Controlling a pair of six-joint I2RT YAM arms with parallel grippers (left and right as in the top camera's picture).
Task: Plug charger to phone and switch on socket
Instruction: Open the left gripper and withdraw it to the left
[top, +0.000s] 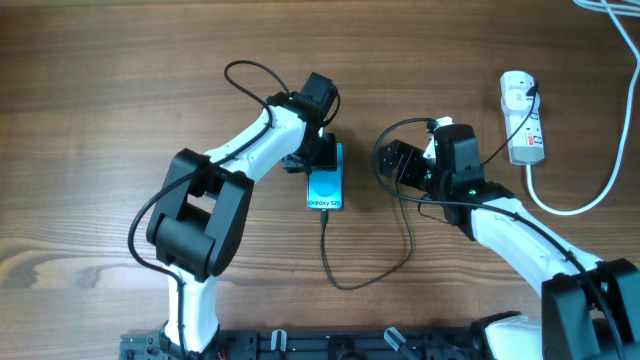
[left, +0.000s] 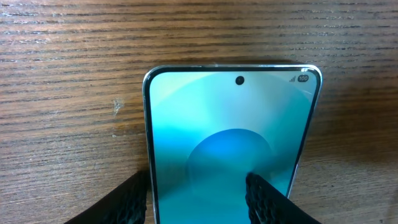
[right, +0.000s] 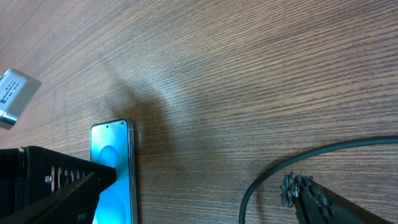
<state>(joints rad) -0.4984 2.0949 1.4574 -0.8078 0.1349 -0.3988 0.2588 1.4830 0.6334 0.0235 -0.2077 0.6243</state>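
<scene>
The phone (top: 325, 186) lies flat mid-table with its teal screen up and its white text band at the near end. The thin black charger cable (top: 345, 284) meets that near end, loops toward me, then runs right and up behind my right arm. My left gripper (top: 316, 157) hovers over the phone's far end. In the left wrist view my left gripper (left: 198, 190) is open, one finger beside the edge of the phone (left: 233, 130) and one over the screen. My right gripper (top: 398, 165) is open and empty to the phone's right (right: 196, 183), with the cable (right: 264, 177) by one finger. The white socket strip (top: 524, 125) lies at the far right.
A thick white cable (top: 600, 190) curves from the socket strip to the far right edge. A black plug (top: 528, 92) sits in the strip's far end. A loop of my left arm's own black cable (top: 245, 75) arches by its wrist. The table is bare wood.
</scene>
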